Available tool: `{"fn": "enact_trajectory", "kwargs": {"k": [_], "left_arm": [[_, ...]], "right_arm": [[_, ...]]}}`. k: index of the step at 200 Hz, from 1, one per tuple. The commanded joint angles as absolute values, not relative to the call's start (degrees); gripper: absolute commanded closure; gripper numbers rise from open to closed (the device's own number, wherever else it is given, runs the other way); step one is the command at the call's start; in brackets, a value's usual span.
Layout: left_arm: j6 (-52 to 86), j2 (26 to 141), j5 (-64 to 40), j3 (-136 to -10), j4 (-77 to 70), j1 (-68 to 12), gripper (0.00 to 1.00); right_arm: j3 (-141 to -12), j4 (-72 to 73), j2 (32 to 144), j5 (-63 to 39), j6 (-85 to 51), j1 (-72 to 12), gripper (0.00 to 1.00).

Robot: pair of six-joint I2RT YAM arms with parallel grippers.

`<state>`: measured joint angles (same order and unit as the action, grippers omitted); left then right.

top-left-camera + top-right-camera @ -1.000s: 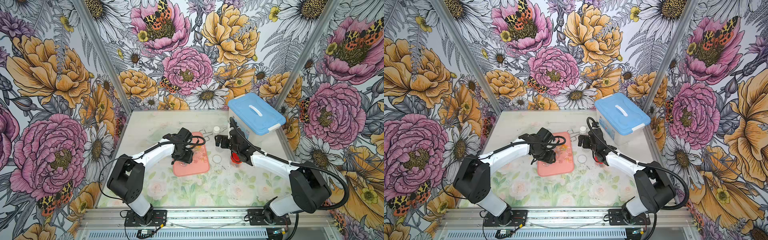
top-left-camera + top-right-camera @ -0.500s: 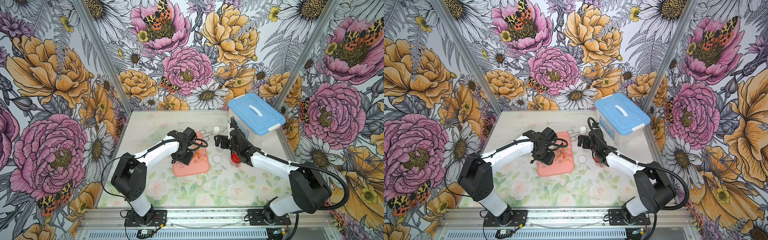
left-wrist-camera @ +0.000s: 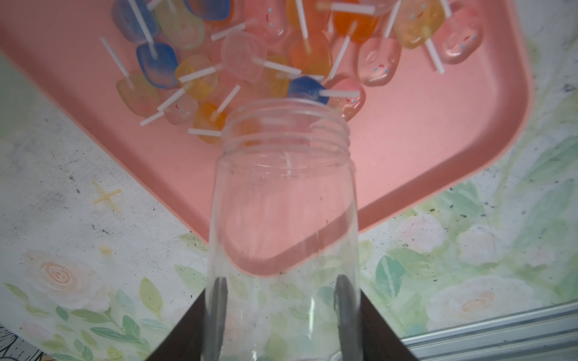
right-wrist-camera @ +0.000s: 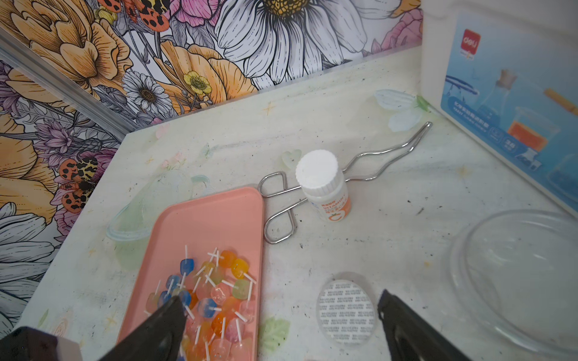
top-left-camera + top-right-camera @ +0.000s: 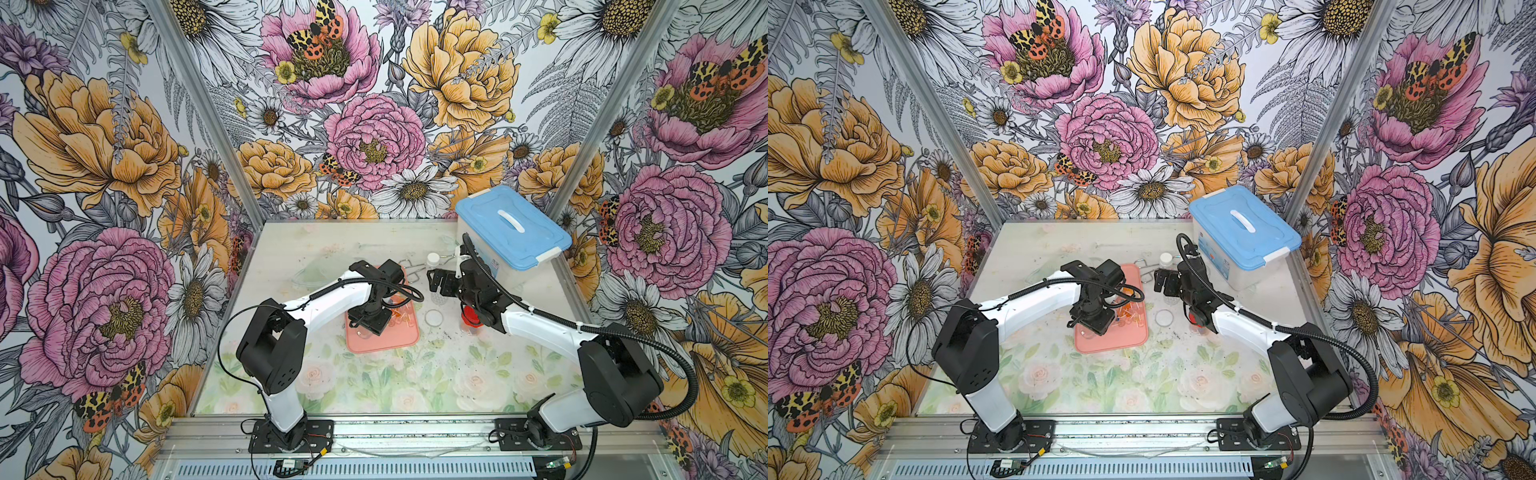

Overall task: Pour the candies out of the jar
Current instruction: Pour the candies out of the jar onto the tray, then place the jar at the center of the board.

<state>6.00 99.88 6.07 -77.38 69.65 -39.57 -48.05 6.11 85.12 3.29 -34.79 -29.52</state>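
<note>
Top views: the left gripper [image 5: 370, 326] hangs low over the near part of the pink tray [image 5: 395, 344], which lies in the middle of the table [image 5: 374, 386]. The candies [image 5: 401, 318] lie in a heap on the tray, just right of this gripper. The right gripper [image 5: 437, 282] hovers right of the tray's far end, its jaws wide apart, near the blue-lidded box [image 5: 511, 232]. A round clear lid [image 5: 433, 318] lies on the table just right of the tray.

Left wrist view: the two dark fingers [image 3: 184, 331] are about half open, around the lower body of the clear jar [image 3: 284, 218]. The jar is tipped, and its open mouth points to the heap of candies on the tray. Through its wall only tray and table are seen.

Right wrist view: the fingers of the right gripper stand wide apart and grip nothing; the lid lies on the table between them. A white bottle [image 4: 322, 184] stands upright just beyond the tray's far right corner.
</note>
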Motion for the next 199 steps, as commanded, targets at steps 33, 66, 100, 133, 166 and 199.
{"fn": "enact_trajectory", "kwargs": {"k": [33,66,100,133,166,199], "left_arm": [[4.4,100.7,9.2,-79.5,69.3,-38.4,1.0],[3.6,99.3,8.5,-80.5,67.2,-36.6,1.0],[2.6,96.2,5.7,-80.2,63.2,-35.5,1.0],[2.1,90.3,-4.0,-78.4,51.7,-33.5,1.0],[1.1,84.3,-11.1,-75.3,38.6,-31.9,1.0],[0.9,80.4,-15.4,-72.0,27.7,-31.7,1.0]], "right_arm": [[-48.1,8.1,84.7,1.5,-36.0,-29.1,0.01],[-46.6,7.8,81.3,1.1,-35.6,-28.2,0.0],[-46.6,7.6,78.2,-5.8,-34.4,-25.9,0.0],[-49.9,7.0,77.8,-22.0,-33.0,-22.6,0.0],[-53.0,6.7,76.9,-34.3,-33.9,-20.3,0.0],[-56.4,5.0,75.9,-41.2,-33.7,-19.7,0.01]]}}
